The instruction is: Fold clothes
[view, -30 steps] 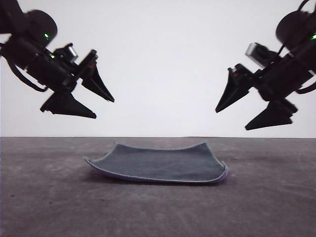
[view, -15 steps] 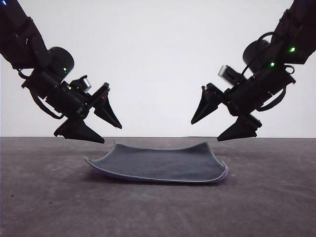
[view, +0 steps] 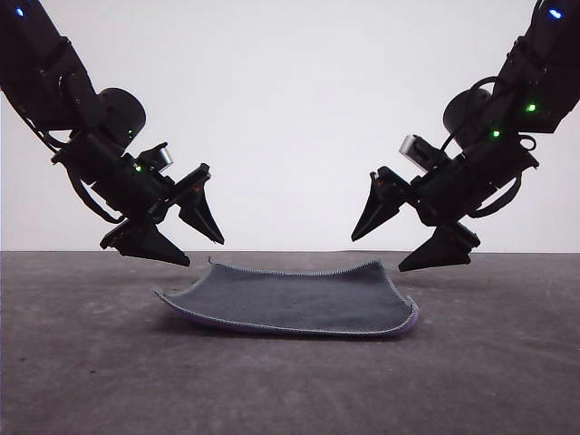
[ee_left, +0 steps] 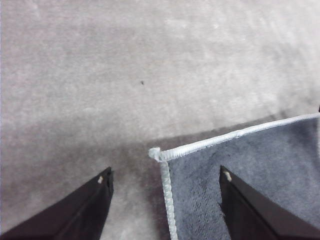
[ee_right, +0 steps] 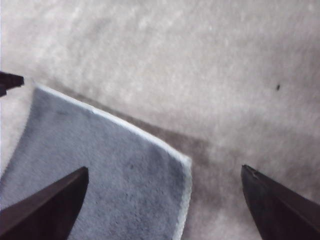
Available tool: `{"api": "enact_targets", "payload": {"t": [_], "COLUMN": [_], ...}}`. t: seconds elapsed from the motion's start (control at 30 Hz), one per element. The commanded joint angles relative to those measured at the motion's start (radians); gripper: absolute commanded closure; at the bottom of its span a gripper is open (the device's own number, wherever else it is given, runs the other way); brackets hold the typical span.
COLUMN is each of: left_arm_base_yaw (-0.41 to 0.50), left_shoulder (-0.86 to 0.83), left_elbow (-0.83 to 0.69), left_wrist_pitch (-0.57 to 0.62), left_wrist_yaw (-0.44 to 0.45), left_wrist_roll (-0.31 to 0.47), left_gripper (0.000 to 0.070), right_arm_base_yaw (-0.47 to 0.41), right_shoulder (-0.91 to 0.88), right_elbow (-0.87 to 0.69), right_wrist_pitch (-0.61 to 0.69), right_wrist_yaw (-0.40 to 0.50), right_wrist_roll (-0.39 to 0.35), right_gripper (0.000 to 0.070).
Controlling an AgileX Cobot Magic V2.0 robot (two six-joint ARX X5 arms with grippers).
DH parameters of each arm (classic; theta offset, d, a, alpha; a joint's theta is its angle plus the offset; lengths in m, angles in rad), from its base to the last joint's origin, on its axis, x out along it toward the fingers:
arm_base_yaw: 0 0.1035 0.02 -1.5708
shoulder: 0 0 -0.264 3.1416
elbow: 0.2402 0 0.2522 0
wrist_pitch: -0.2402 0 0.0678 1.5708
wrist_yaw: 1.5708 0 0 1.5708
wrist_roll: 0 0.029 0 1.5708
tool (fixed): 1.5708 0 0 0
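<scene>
The clothes point(view: 290, 299) are one small square cloth lying flat on the table, dark grey face up. It has light stitched edging, and purple shows under the front right edge. The two far corners curl up a little. My left gripper point(view: 206, 253) hangs open just above the far left corner. In the left wrist view that corner of the cloth point(ee_left: 250, 170) lies between the open gripper point(ee_left: 166, 175) fingers. My right gripper point(view: 377, 255) is open just above the far right corner. The right wrist view has the cloth point(ee_right: 100, 165) corner between the spread gripper point(ee_right: 165, 170) fingers.
The grey table point(view: 91, 381) runs bare around the cloth on all sides, with a plain white wall point(view: 290, 109) behind it. Both arms slant in from the upper left and upper right.
Both arms have come down and inward from high at the sides, and now hang just over the cloth's far corners. The cloth has not moved. Both grippers stay open.
</scene>
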Motion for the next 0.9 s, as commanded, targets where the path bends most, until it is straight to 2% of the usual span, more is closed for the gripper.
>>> {"api": "enact_targets", "payload": {"t": [0.0,0.5,0.6,0.7,0.77,0.83,0.87], "left_arm_base_yaw": [-0.007,-0.041,-0.046,-0.047,-0.047,-0.047,-0.047], "left_shoulder": [0.036,0.086,0.086,0.086,0.086,0.086,0.086], "left_elbow": [0.026,0.027,0.027,0.027,0.027,0.027,0.027], "left_wrist_pitch": [0.005,0.021,0.040,0.049,0.050,0.053,0.057], "left_wrist_yaw": [-0.011,-0.004,0.010,0.012,0.016,0.016,0.017], "left_wrist_roll": [0.022,0.007,-0.009,-0.013,-0.013,-0.012,-0.012], "left_gripper": [0.0304,0.0305,0.0305,0.0317,0.0438,0.0637,0.0697], "right_arm_base_yaw": [0.006,0.039,0.047,0.048,0.047,0.047,0.047], "right_shoulder": [0.030,0.046,0.053,0.061,0.061,0.061,0.061], "right_elbow": [0.021,0.021,0.021,0.021,0.021,0.021,0.022], "right_wrist_pitch": [0.009,0.034,0.037,0.028,0.022,0.026,0.029], "right_wrist_yaw": [-0.002,-0.002,-0.002,-0.001,0.009,0.026,0.027], "right_wrist_roll": [0.013,0.013,0.013,0.013,0.010,0.005,0.005], "right_gripper": [0.0098,0.0178,0.0254,0.0386,0.0483,0.0607,0.0660]}}
